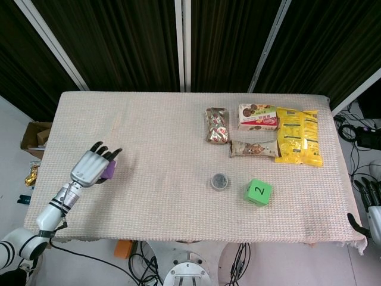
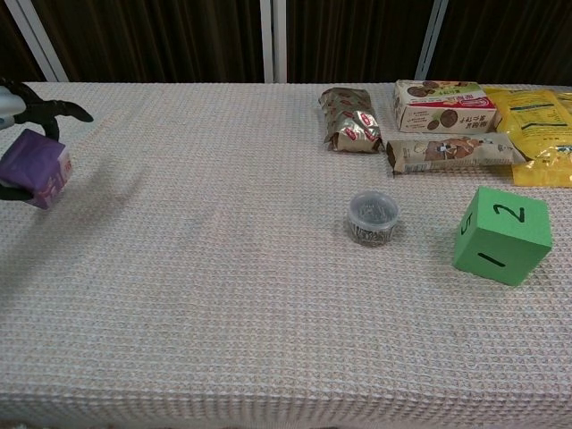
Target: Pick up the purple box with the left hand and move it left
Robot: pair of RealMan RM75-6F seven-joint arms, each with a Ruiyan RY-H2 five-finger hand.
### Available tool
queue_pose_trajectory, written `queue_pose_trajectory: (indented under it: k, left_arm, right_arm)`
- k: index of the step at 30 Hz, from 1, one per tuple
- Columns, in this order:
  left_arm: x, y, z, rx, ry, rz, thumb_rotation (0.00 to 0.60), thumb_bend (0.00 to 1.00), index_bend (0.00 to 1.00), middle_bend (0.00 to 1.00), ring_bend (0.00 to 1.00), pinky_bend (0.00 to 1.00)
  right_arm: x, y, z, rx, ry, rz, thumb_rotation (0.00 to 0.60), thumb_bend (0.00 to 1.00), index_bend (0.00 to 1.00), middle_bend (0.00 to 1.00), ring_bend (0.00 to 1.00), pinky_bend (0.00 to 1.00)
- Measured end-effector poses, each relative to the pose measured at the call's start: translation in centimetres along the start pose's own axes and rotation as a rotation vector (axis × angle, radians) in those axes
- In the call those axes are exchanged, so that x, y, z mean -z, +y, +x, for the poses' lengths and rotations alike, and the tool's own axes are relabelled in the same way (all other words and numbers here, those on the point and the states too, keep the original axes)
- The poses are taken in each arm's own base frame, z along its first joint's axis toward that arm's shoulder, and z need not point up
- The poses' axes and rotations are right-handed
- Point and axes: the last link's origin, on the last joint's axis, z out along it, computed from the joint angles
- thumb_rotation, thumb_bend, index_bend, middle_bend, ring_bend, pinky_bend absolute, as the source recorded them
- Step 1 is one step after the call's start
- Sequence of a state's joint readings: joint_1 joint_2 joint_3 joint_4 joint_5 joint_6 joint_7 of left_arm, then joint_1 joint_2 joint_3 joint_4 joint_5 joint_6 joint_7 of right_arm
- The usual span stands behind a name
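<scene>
Head and chest views, table (image 1: 166,131) w/ woven cream cloth. Left hand (image 1: 90,167) at the table's left edge, fingers wrapped round the purple box (image 2: 36,167); box is grasped and, per chest view, tilted and raised off the cloth, w/ a faint shadow to its right. In head view only a sliver of the box shows, mostly hidden under the hand's back; dark fingertips (image 1: 107,154) extend past it. Right hand (image 1: 372,205) at the frame's far right edge, off the table's corner, holding nothing; fingers and thumb extended, so it is spread open. Other items, all well apart from the box, on the table's right half: small round clear container (image 2: 373,217) near centre; green cube (image 2: 500,234) marked "2" just to its right; brown foil snack pack (image 2: 350,120) further back; biscuit box (image 2: 444,105) beside it; long snack bar (image 2: 451,154) lying in front of the biscuit box; yellow bag (image 1: 297,136) at far right, touching or nearly touching bar and biscuit box. Cardboard box (image 1: 34,137) on the floor left of the table.
</scene>
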State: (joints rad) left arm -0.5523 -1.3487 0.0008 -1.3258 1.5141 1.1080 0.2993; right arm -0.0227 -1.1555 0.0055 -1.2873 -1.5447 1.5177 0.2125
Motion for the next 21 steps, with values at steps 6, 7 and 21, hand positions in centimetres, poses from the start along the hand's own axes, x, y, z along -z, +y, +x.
queue_pose_trajectory:
  k: [6,7,21]
  left_arm:
    - [-0.4,2.1,0.2,-0.242,-0.065,-0.027,0.600,0.29,0.13,0.69,0.26,0.16]
    - [-0.5,2.3,0.1,-0.270,-0.072,-0.034,0.600,0.29,0.12,0.68,0.26,0.16]
    - [-0.9,4.4,-0.1,-0.346,-0.121,-0.042,0.600,0.10,0.00,0.10,0.09,0.16]
  right_arm:
    - [0.0,0.4,0.3,-0.001,0.005,-0.012,0.600,0.24,0.00,0.00,0.00,0.00]
    - [0.0,0.4,0.3,-0.001,0.004,-0.013,0.600,0.24,0.00,0.00,0.00,0.00]
    - [-0.2,0.3,0.4,-0.006,0.028,-0.012,0.600,0.24,0.00,0.00,0.00,0.00]
